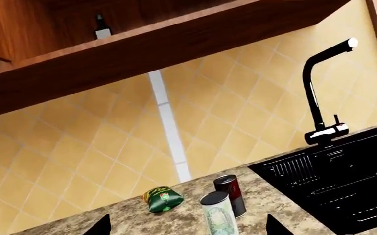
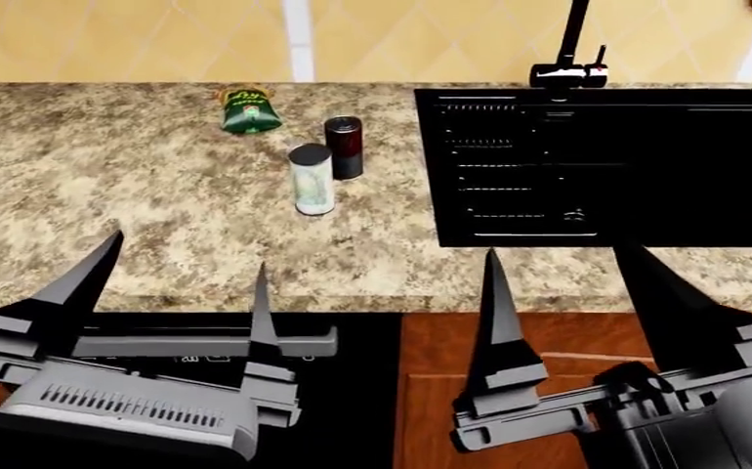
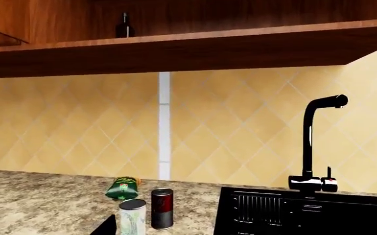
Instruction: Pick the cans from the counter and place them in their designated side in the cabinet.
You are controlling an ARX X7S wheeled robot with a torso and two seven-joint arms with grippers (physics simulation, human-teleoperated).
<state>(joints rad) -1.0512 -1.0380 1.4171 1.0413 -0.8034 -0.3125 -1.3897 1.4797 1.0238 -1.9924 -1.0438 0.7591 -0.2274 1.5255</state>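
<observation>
- I judge I am at the very start: neither can has been picked, and both of my arms hang back at the near edge of the speckled beige-and-brown granite counter (image 2: 115,186).
- The white cylindrical can with faint green print and a dark lid (image 2: 311,179) stands upright on the counter, nearer to me. The dark maroon-black can with a silvery top (image 2: 344,148) stands just beside it, a little further back and toward the black sink with drainer ribs (image 2: 689,166). I cannot tell whether the two touch.
- A green-and-orange chip bag (image 2: 248,109) lies near the tiled wall, behind the cans; it is not mine to take.
- My left pincer (image 2: 174,293) is spread wide, its two dark pointed fingers well apart, holding nothing and touching nothing. It is short of the counter's front edge.
- My right pincer (image 2: 571,293) is likewise spread and empty, hovering in front of the sink side.
- The next move, as I read it, calls for reaching forward over the counter with the left pincer, which sits closer in line with the white can, bringing the fingers to either side of it without knocking the maroon one.
- The brown wooden wall cabinet (image 3: 195,49) is overhead in the wrist views; a small dark bottle (image 3: 124,25) stands on its shelf.
</observation>
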